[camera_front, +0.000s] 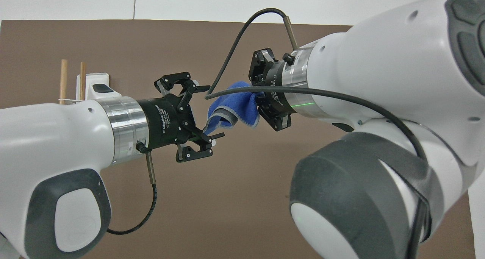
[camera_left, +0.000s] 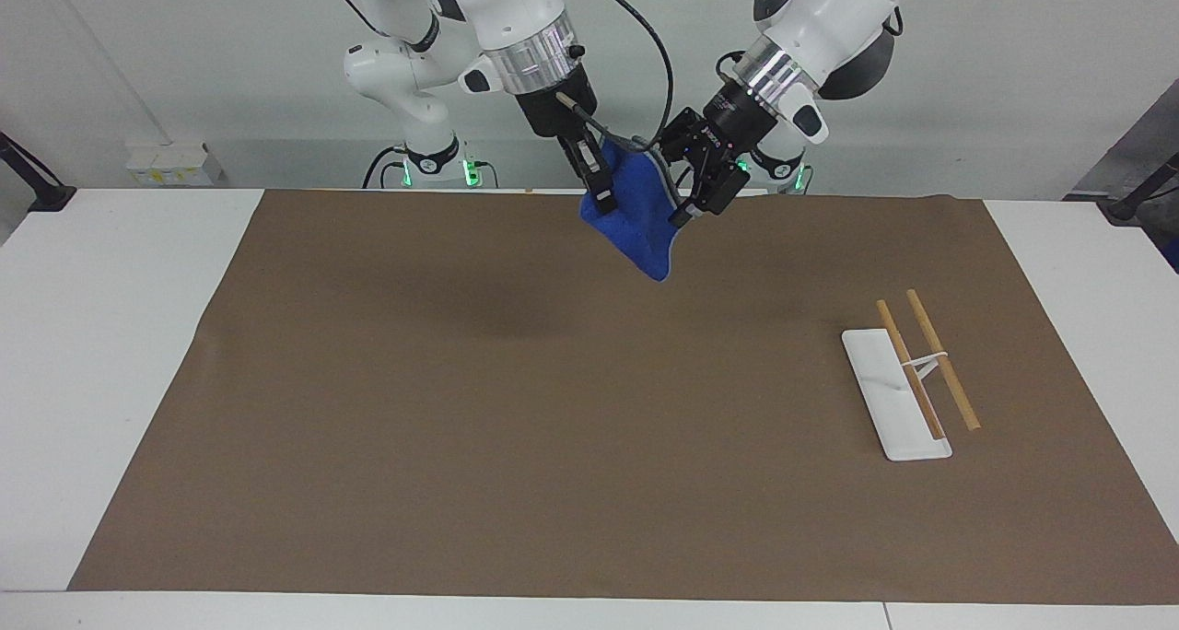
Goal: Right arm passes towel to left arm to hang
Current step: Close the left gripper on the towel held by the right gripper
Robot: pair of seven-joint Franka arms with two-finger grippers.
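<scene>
Overhead view shows the handover only half made: the right gripper [camera_front: 265, 109] holds the towel [camera_front: 237, 105] up over the bench's [camera_left: 553, 427] robot-side edge, jaws pinching its bunched upper corner, while the left gripper [camera_front: 204, 113] has its jaws spread around the towel's hanging grey-edged fold and has not closed. By my reading, the left arm's grasp, the right arm's release and the hanging on the rack of wooden rods [camera_left: 926, 358] toward the left arm's end are all left. Whether the spread jaws touch the cloth is hard to tell, and the right gripper's fingertips are buried in the towel.
</scene>
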